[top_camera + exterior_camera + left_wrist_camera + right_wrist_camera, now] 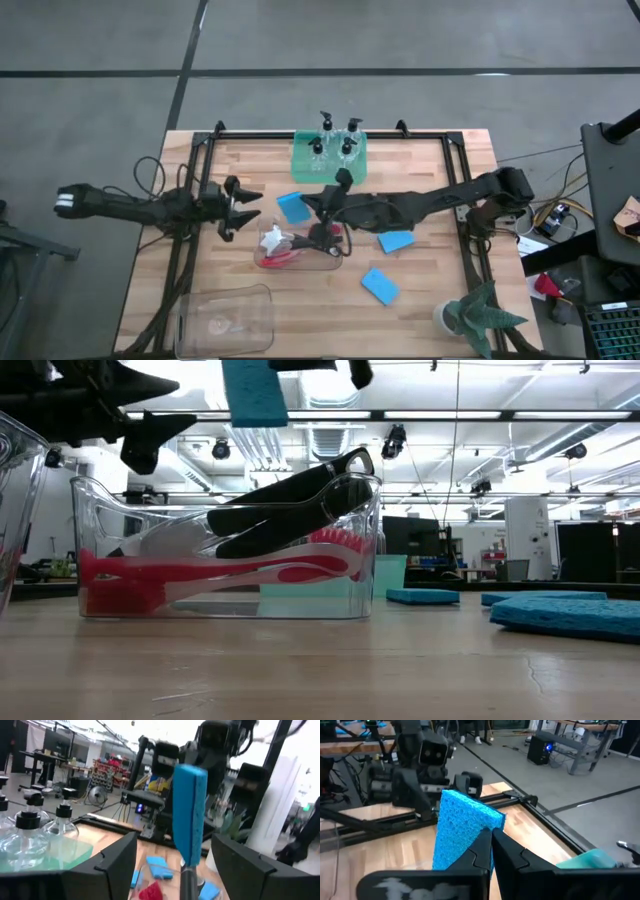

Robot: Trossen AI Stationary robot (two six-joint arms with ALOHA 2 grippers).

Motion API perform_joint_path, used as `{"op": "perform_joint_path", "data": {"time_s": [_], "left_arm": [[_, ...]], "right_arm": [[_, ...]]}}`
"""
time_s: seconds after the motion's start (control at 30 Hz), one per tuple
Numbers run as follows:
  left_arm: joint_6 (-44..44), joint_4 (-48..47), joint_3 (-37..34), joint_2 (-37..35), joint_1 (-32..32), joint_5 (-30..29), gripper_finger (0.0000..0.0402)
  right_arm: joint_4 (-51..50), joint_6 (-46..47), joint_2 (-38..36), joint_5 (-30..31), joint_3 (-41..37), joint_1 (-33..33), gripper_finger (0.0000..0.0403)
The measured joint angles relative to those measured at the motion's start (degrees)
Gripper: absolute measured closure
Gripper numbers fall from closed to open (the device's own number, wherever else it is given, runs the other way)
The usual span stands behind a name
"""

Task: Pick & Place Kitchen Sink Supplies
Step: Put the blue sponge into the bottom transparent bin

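My right gripper (308,206) reaches from the table's right to its middle and is shut on a bright-blue sponge (292,207). The sponge hangs in the air, beyond a clear bin (300,247) that holds red, black and white-headed brushes (250,560). My left gripper (248,205) stands open just left of the sponge, fingers pointing at it without touching. Three more sponges (397,241) (380,286) lie flat on the table. Several pump bottles (335,140) stand in the green tray (300,160). My right gripper pinches the sponge's two flat faces between its two fingers (485,845), at the end nearest the gripper (470,837). The fingers come about level from the table's right. The sponge is lifted clear of the table and stands on edge, sticking out past the fingertips toward my left gripper.
A second clear bin (225,318) stands at the near left corner. A small potted plant (480,315) sits at the near right. A black frame (450,150) runs along the table's far, left and right sides. Bare wood lies between the bins and the near edge.
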Motion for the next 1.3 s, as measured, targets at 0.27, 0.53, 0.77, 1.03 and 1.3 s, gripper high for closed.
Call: {"op": "perform_joint_path", "data": {"time_s": [0.27,0.53,0.77,1.03,1.3], "left_arm": [[5.09,2.88,4.45,5.64,-0.63,0.23,0.0152],[5.48,2.84,9.16,11.31,-0.62,-2.31,0.0152],[5.38,2.66,13.52,16.92,-0.63,-0.71,0.0152],[3.45,2.34,15.94,21.61,-0.63,-0.51,0.0188],[0.44,2.68,16.25,22.64,-0.63,2.12,0.031]], "right_arm": [[0.28,0.85,1.4,-1.09,2.35,-2.28,0.0394],[0.96,1.65,1.72,-2.01,2.33,-2.51,0.0394],[1.12,1.56,1.72,-2.16,2.3,-2.48,0.0394],[0.34,1.44,1.72,-2.17,2.13,-2.04,0.0394],[-0.39,1.52,1.72,-2.35,2.08,-1.95,0.0394]]}}
